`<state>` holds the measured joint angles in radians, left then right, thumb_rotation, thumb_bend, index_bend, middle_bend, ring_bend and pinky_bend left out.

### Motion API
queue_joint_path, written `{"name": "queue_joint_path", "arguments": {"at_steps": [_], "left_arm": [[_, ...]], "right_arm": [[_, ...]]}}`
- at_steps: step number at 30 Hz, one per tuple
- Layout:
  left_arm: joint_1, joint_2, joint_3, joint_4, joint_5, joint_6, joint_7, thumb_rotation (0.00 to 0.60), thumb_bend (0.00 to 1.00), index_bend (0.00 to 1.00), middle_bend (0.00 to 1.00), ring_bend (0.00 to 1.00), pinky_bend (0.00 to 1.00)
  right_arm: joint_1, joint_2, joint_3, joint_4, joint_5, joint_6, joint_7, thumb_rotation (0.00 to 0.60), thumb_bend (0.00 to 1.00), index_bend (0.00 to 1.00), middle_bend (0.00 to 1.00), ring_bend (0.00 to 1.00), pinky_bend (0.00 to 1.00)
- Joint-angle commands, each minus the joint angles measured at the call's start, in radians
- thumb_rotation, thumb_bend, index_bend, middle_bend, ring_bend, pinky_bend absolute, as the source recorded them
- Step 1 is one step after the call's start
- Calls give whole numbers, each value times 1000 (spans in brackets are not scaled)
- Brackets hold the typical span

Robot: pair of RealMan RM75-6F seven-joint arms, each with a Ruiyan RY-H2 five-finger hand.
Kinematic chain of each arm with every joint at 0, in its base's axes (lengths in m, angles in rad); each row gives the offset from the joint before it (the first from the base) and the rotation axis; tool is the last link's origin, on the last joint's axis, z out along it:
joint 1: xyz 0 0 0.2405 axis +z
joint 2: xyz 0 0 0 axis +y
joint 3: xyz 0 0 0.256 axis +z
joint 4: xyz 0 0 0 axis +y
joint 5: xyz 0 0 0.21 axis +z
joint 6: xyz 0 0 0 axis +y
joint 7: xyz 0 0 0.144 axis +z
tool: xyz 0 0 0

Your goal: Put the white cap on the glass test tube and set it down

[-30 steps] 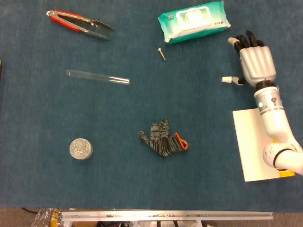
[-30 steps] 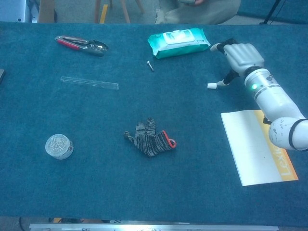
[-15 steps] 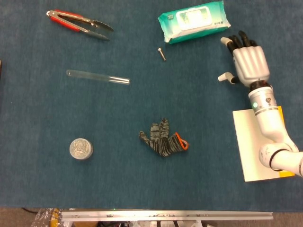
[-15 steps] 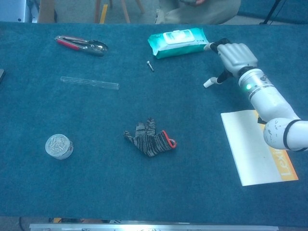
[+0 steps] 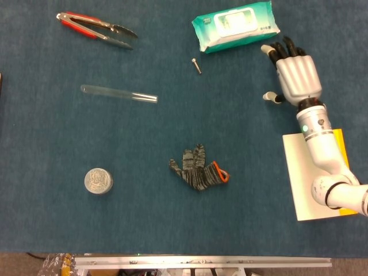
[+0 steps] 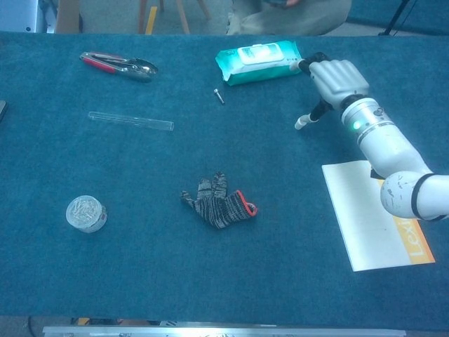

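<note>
Chest view, blue cloth table, wooden chair legs behind, right hand spread, holding nothing, left hand unseen

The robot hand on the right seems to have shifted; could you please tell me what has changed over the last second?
The right robot hand has drifted left and slightly away from the robot, toward the wipes pack, fingers apart and holding nothing. The glass test tube, tongs, screw, glove, jar and booklet stayed put.
</note>
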<state>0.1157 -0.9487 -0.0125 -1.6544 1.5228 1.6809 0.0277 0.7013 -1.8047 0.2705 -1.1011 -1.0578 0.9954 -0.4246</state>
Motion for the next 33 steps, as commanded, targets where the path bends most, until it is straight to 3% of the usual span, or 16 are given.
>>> {"name": "queue_joint_path", "arguments": {"at_steps": [1, 16, 20, 24, 33], "left_arm": [[1, 1, -1, -1, 3, 3, 1, 549, 341, 194, 145, 12, 74], [-9, 13, 0, -17, 20, -4, 25, 548, 342, 194, 145, 12, 74], [-14, 11, 0, -22, 24, -9, 30, 550, 342, 194, 146, 12, 74], [-18, 12, 2, -26, 29, -16, 36, 549, 342, 194, 145, 12, 74], [-10, 14, 7, -24, 26, -10, 31, 548, 341, 194, 145, 12, 74]], "right_arm": [[-1, 10, 1, -19, -5, 11, -3, 600, 0, 182, 173, 56, 234], [-37, 140, -6, -231, -27, 61, -2, 600, 5, 181, 173, 54, 234], [-51, 180, -20, -279, -17, 55, -7, 600, 117, 295, 200, 54, 234], [-53, 189, -31, -282, 15, 41, -25, 600, 131, 374, 207, 54, 234], [-36, 147, -48, -225, 67, -2, -41, 600, 138, 428, 211, 54, 234]]}}
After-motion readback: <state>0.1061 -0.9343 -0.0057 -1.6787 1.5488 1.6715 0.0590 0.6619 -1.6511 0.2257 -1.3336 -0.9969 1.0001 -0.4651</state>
